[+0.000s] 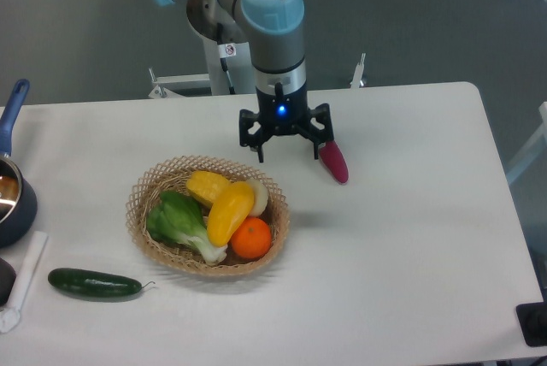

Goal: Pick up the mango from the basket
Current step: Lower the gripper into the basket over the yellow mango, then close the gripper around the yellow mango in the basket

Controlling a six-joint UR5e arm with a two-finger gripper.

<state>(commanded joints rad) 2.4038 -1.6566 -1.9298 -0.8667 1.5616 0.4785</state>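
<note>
Mango [229,211] lies in the middle of the basket [149,191], a smooth yellow oval with its long axis running from about seven o'clock to one o'clock, untouched by the robot. Nearest the camera, well outside the basket at its seven o'clock, a dark green cucumber [94,284] lies flat on the white table [402,280]. At the table's left edge sit a white spatula-like utensil and, beyond it, a dark blue pot [10,203] whose handle points toward twelve o'clock.

Inside the wicker basket, a round orange [251,239] touches the mango at its four o'clock side, and a leafy green vegetable [181,222] with a pale stalk lies against it at eight o'clock. A ridged yellow-orange item [206,186] sits at the mango's eleven o'clock, and a pale whitish piece [258,197] peeks out at its two o'clock.

Farther back, a dark red, elongated vegetable [334,162] lies on the table at the basket's two o'clock, well apart from it. The gripper [286,154] hangs above the table just beyond the basket's far rim, its two fingers spread wide and holding nothing; the right-hand finger in the view stands just beside the red vegetable. The arm's base [226,37] rises behind the table's far edge.
</note>
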